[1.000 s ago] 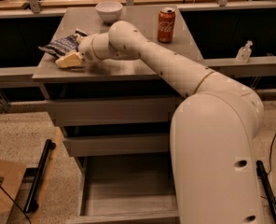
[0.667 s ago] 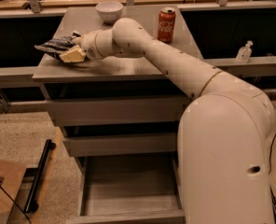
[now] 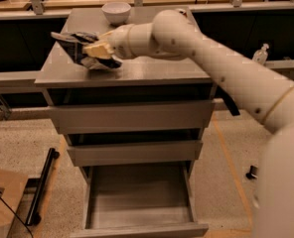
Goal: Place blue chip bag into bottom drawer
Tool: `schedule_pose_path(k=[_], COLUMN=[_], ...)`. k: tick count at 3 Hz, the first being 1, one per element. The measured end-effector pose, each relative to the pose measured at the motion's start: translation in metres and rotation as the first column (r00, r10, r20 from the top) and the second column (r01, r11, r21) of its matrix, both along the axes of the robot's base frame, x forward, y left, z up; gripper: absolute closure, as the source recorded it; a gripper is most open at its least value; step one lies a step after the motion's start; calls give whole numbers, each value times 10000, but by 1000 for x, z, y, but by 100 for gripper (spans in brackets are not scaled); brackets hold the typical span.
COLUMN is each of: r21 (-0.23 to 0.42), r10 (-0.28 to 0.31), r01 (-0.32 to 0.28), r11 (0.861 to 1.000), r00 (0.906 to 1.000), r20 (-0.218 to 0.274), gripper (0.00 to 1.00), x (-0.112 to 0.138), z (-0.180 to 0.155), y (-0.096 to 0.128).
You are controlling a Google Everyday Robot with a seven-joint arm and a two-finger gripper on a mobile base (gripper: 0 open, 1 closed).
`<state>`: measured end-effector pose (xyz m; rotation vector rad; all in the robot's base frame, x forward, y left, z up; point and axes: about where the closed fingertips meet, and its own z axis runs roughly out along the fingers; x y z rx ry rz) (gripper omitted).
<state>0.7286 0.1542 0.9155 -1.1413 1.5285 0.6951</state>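
Note:
The blue chip bag (image 3: 73,43) is dark and crinkly with pale patches. It sits at the left of the grey cabinet's top (image 3: 152,69), raised off the surface at its left end. My gripper (image 3: 98,53) reaches from the right and is shut on the bag, its pale fingers (image 3: 98,49) clamped on the bag's right end. The bottom drawer (image 3: 139,197) is pulled out and open below, its inside bare. The two drawers above it are shut.
A white bowl (image 3: 115,11) stands at the back of the cabinet top. My arm (image 3: 226,68) crosses the top's right side and hides what is behind it. A black bar (image 3: 41,185) and a cardboard box (image 3: 3,200) lie on the floor at left.
The view has not shifted, so the cabinet sits where it was. My gripper has stayed on the bag, which has lifted a little off the top. The red can is now hidden behind my arm.

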Motion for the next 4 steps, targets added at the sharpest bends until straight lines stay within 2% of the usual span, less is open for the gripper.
schedule_pose_path(k=[1, 2, 3, 4], r21=[-40, -286, -1058, -1293], r10=[-804, -1990, -2762, -2817], r01=[803, 1970, 2557, 2521], r11=[9968, 9800, 9610, 9590], r00=[9965, 9702, 9097, 8979], r20=[-235, -1379, -3100, -3382], gripper=[100, 100, 100, 100], x=[-58, -164, -237, -253], z=[32, 49, 10, 1], y=[-62, -122, -179, -189])
